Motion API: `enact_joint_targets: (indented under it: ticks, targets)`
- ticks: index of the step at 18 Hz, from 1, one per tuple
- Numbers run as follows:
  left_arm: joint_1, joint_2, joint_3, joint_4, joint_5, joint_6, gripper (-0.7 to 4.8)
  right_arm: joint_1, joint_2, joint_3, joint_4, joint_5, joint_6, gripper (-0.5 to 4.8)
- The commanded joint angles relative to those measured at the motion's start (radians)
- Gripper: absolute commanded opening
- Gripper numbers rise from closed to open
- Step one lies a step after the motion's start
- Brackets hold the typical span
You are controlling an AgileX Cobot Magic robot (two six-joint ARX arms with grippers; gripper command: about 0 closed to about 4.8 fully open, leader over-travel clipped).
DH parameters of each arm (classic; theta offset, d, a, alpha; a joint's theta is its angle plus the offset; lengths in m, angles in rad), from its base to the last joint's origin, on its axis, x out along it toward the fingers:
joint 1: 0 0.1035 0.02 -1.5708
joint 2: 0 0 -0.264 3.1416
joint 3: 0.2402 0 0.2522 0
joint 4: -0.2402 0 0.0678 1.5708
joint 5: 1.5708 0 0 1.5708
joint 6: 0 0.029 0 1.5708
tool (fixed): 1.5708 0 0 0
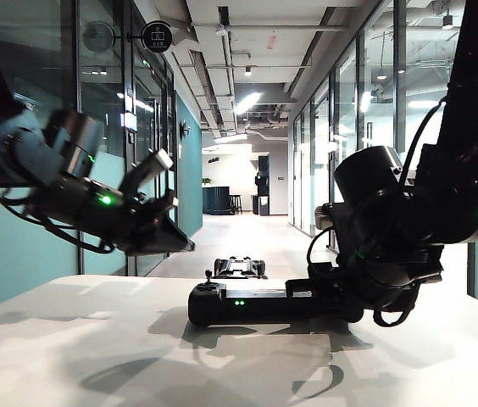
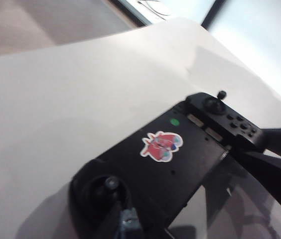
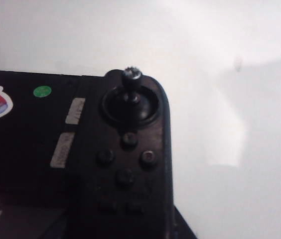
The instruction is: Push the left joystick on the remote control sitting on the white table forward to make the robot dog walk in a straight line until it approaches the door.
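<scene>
Remote (image 1: pixel 256 303) on white table (image 1: pixel 95 356), left gripper (image 1: pixel 167 212) raised above its left joystick (image 1: pixel 208 277), jaws shut, right gripper (image 1: pixel 324 297) clamped on remote's right end, robot dog (image 1: pixel 239 268) on the floor beyond.

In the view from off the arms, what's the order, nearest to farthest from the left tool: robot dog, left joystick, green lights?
The left tool hangs shut above the white table, on its left; the right tool grips the remote control at its right end.
1. left joystick, remote's left end.
2. green lights, remote's middle.
3. robot dog, floor beyond the table.
</scene>
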Motion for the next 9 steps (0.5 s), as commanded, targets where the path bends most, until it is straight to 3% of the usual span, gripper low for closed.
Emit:
enact_joint_targets:
  ticks: [1, 9]
  targets:
    - [-0.002, 0.042, 0.06, -0.067, 0.039, 0.071, -0.06, 0.0, -0.005, 0.003, 0.024, 0.016, 0.001, 2.1]
    - [-0.006, 0.098, 0.151, -0.167, 0.063, 0.118, -0.06, 0.0, -0.005, 0.003, 0.024, 0.016, 0.001, 2.1]
